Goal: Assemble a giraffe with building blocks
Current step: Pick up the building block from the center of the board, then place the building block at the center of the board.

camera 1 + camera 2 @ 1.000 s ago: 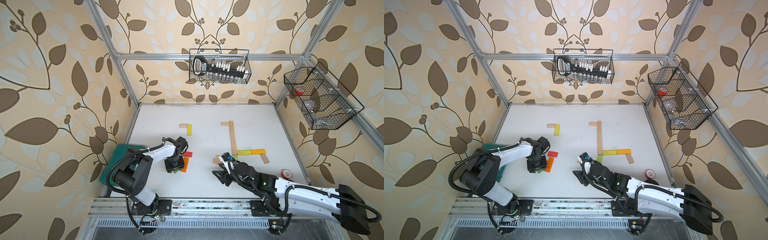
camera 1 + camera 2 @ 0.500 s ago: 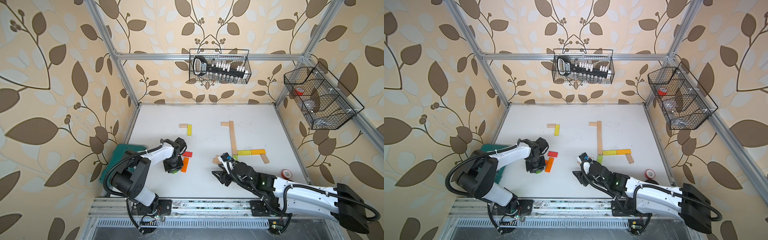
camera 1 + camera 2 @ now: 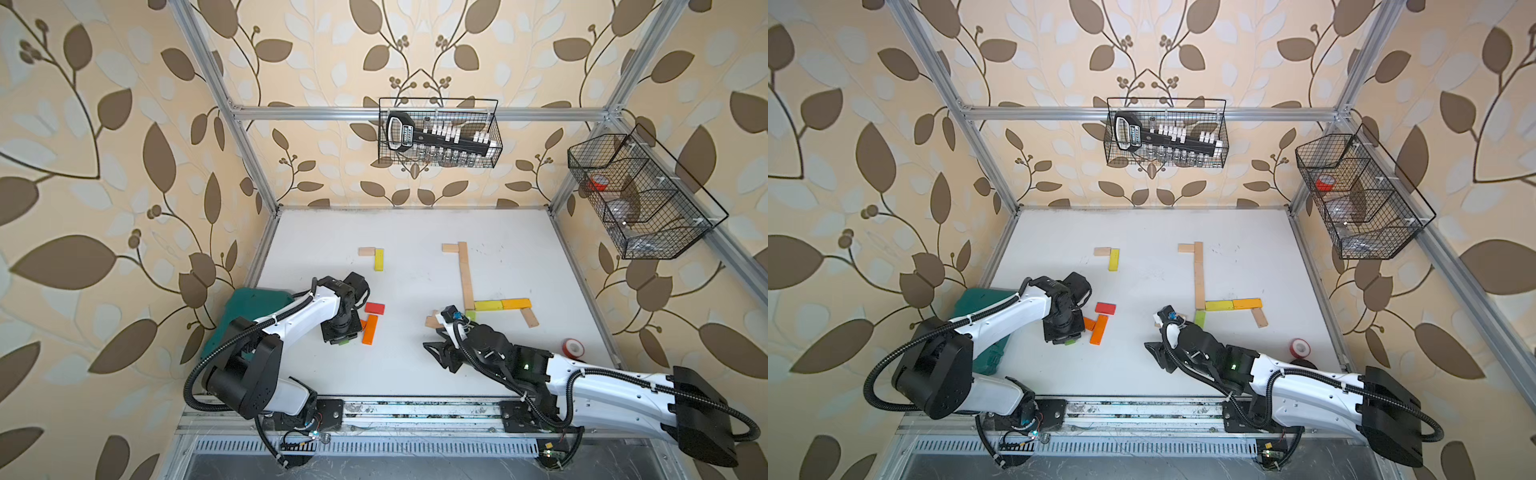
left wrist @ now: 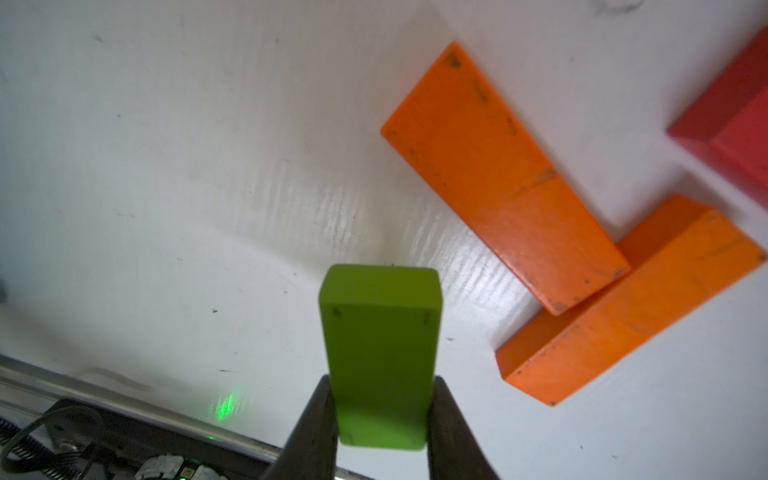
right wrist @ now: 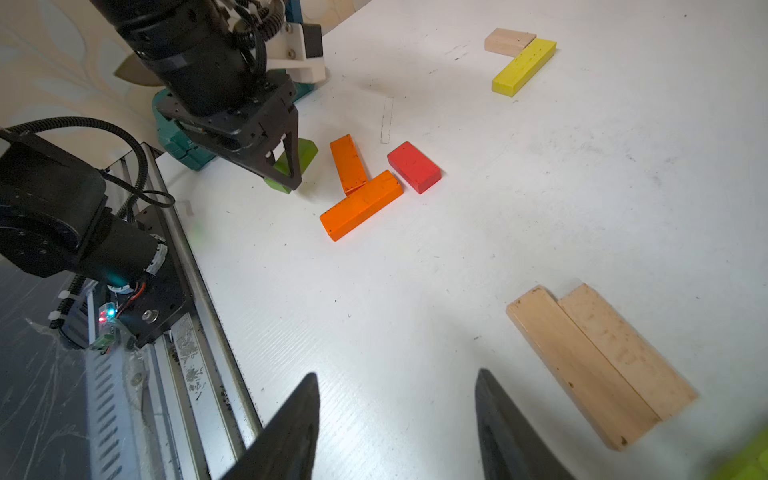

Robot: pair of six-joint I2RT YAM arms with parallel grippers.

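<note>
My left gripper (image 4: 381, 378) is shut on a green block (image 4: 380, 353), both fingers pressed against its long sides. In both top views this gripper (image 3: 340, 332) points down beside two orange blocks (image 3: 370, 329) and a red block (image 3: 374, 307). Near the front middle, my right gripper (image 5: 397, 374) stands open over bare table, with two pale planks (image 5: 598, 365) lying beside it. A long pale plank (image 3: 465, 276), a pale short one (image 3: 449, 248), yellow blocks (image 3: 487, 305) and a slanted pale plank (image 3: 530, 318) lie joined at the right.
A yellow block (image 3: 378, 259) and a pale block (image 3: 366, 251) lie at the back left. A dark green case (image 3: 253, 307) sits at the left edge, under the left arm. A red tape roll (image 3: 573, 347) is at the right. Wire baskets (image 3: 438, 133) hang on the walls.
The left gripper has shut on the green block, which it stood open around a second ago. The right arm has not moved.
</note>
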